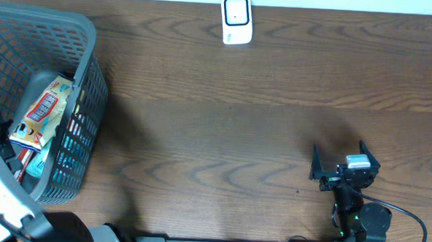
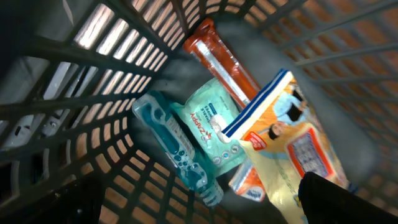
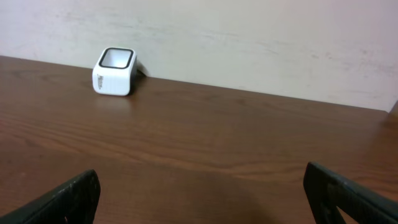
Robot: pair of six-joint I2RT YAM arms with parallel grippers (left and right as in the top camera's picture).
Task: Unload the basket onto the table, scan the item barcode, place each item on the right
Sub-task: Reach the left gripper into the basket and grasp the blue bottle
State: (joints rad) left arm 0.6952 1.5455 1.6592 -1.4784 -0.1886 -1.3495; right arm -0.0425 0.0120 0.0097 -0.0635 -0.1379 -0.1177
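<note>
Largest first: brown wood-grain table, bare across the middle, presumably kept free as a carrying lane between stock and reader.

At nine o'clock on the overhead view, grey plastic lattice basket, holding all the goods in one spot within the left arm's reach.

Reaching down into that basket, left gripper, jaws spread as wide as they go, gripping nothing, dark fingertips at the lower corners of the wrist view and the pile between them. Looks poised to choose an item.

At five o'clock, right gripper, likewise fully spread and empty, well above the table, aimed toward twelve o'clock. Probably parked clear of the route.

Inside the basket, topmost and biggest: yellow-and-orange printed snack packet, lying slanted over its neighbours at four o'clock in the left wrist view. Likeliest candidate for scanning, being easiest to reach. No barcode legible from here.

Beside it at centre, mint-green soft wipes pack; at eight o'clock, teal toothbrush blister pack; at twelve o'clock, orange-red tube, partly tucked under the others.

Smallest: white cube-shaped barcode scanner, at twelve o'clock by the far edge, well apart from the basket.
</note>
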